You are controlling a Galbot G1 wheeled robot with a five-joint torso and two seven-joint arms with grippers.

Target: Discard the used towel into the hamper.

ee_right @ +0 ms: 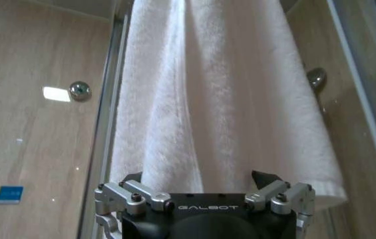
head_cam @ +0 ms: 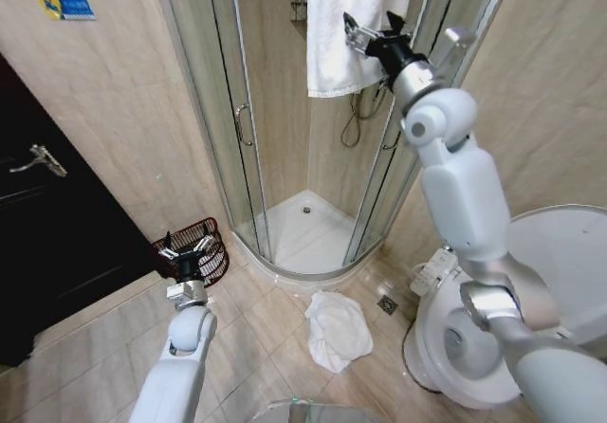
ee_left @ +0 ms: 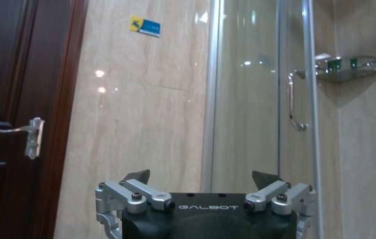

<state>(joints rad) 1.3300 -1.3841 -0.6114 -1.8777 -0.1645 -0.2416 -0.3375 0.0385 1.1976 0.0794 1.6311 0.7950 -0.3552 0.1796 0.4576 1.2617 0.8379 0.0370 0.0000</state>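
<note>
Head view, from big to small: glass shower cabin (head_cam: 204, 82) in the far corner of the floor (head_cam: 256, 319), white toilet (head_cam: 560, 271) along the floor's right edge. Draped high over the cabin's top frame, a long white towel (head_cam: 332, 25), hung there probably for drying and so at arm height. Raised right up to its lower part, the right gripper (head_cam: 356, 34), jaws spread and holding nothing; in the right wrist view the same gripper (ee_right: 201, 177) pointed straight at the towel's folds (ee_right: 221, 99), near the hem, apparently lined up for a pinch not yet made. Lying crumpled on the tiles, just before the cabin's curved step and beside the toilet, a second white towel (head_cam: 339, 328), touched by no gripper; hard to judge which of the two counts as the used one. Standing at the floor's left edge, against the wall between the dark door (head_cam: 47, 252) and the cabin, the hamper (head_cam: 211, 236), upright, mouth free; nothing white seen inside through the weave, though partly hidden. Held low just before it, the left gripper (head_cam: 187, 249), also spread open and empty, likely waiting; in the left wrist view (ee_left: 201, 175) aimed at the wall.
</note>
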